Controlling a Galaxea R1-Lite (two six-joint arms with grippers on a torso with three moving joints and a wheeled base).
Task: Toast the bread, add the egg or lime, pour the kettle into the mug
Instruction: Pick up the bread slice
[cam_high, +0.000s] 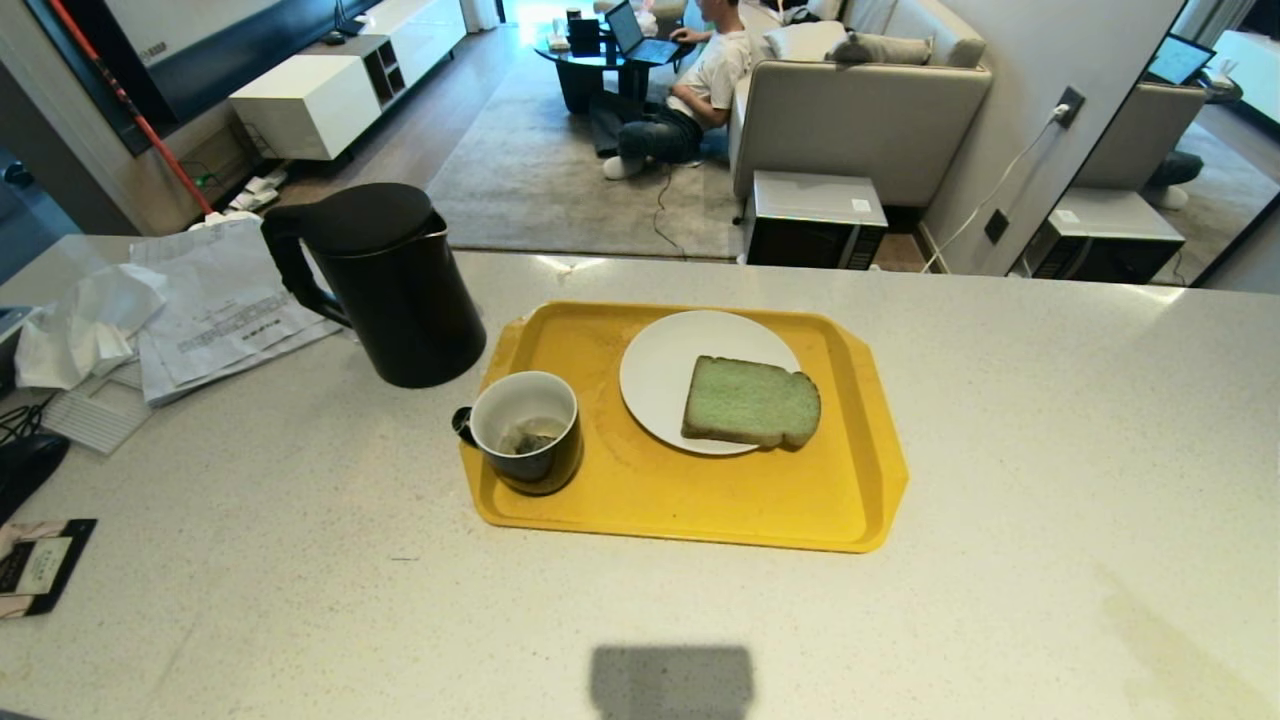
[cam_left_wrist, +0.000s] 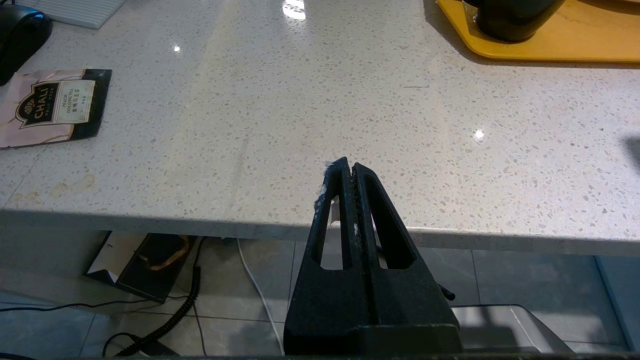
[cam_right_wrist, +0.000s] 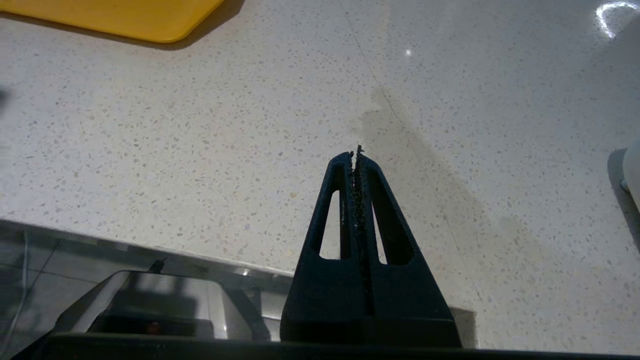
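Note:
The pale green bread (cam_high: 751, 402) lies flat on a white plate (cam_high: 660, 370) inside a yellow tray (cam_high: 700, 500) on the speckled counter. The black mug (cam_high: 527, 431), white inside with a tea bag in it, stands on the tray's left end; its base shows in the left wrist view (cam_left_wrist: 510, 20). The black kettle (cam_high: 385, 282) stands just off the tray, behind the mug. No egg or lime is in view. My left gripper (cam_left_wrist: 348, 165) is shut and empty at the counter's near edge. My right gripper (cam_right_wrist: 356, 155) is shut and empty too, over bare counter right of the tray (cam_right_wrist: 125, 20).
Papers and tissue (cam_high: 170, 310) lie at the counter's left, with a tea packet (cam_left_wrist: 50, 107) and a black mouse (cam_left_wrist: 20, 35) nearer me. A white object (cam_right_wrist: 632, 175) sits at the counter's right. Beyond the counter a person (cam_high: 690, 90) sits on the floor by a sofa (cam_high: 860, 110).

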